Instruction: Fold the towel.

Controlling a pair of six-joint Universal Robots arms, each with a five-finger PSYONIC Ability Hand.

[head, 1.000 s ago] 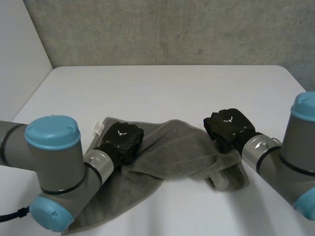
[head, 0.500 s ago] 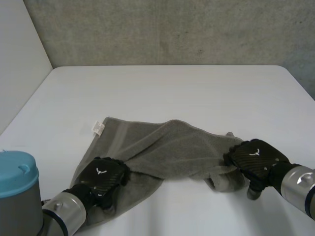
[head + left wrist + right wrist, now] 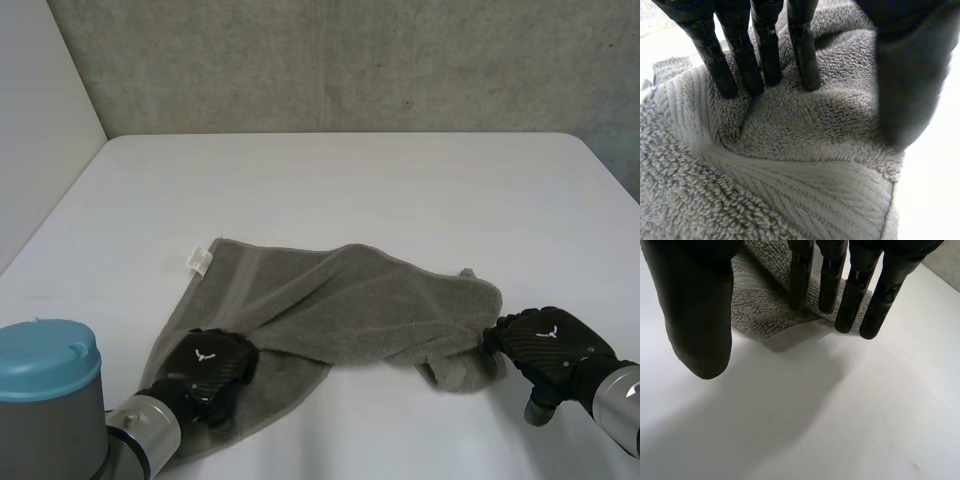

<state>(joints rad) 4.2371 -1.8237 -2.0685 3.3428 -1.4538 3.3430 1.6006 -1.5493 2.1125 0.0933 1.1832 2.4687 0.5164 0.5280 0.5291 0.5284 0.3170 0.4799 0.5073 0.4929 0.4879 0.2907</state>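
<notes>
— White table nearest the camera, bare between the two arms. And on the left?
— Left hand, palm down on the near left edge of the towel. Fingers straight, tips pressed into the pile. Thumb held well apart from them, down by the hem. Spread and pressing, not clamped.
— On the right?
— Right hand, likewise spread wide. Fingertips at the edge of the towel's bunched right end, thumb off the cloth, above bare table.
— Further back?
— Grey cloth rumpled across the middle of the table, raised in a long fold, with a white label at its far left corner. Beyond that, more table, then a grey wall.
</notes>
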